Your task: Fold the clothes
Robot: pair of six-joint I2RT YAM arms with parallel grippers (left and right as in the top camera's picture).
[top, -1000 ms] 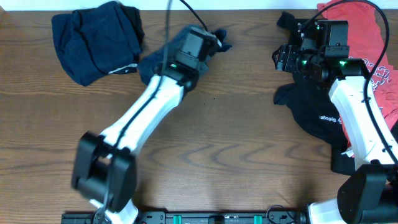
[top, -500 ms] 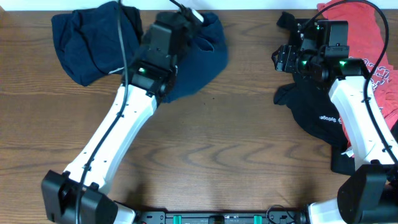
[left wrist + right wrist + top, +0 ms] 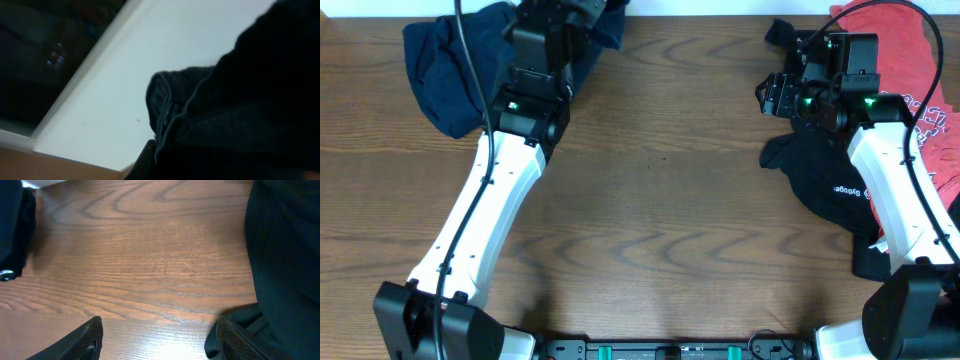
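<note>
Clamping a fold of navy cloth, your left gripper sat at the far edge of the table. Its wrist camera gave you what the overhead could not. The cloth was bunched tight against one dark finger low in the frame and filled the right half, with a pale surface and a dark band behind it rather than wood. The second finger was hidden by fabric. From overhead you saw only the wrist housing and a little of that navy cloth spilling out beside the claw at the top edge. Just left of the arm lay a dark blue pile, crumpled on the wood at the far left corner. You could not tell whether it joined the held cloth.

Your right gripper was spread wide with nothing in it, both fingers apart over bare wood. Its wrist view showed the black garment close against the finger at the frame's right, though contact could not be judged. A dark scrap sat at the frame's left edge. Only the overhead placed that claw at the far right of the table. There the black garment trailed from under the arm toward the near edge, and a red garment lay beside it at the right edge.
</note>
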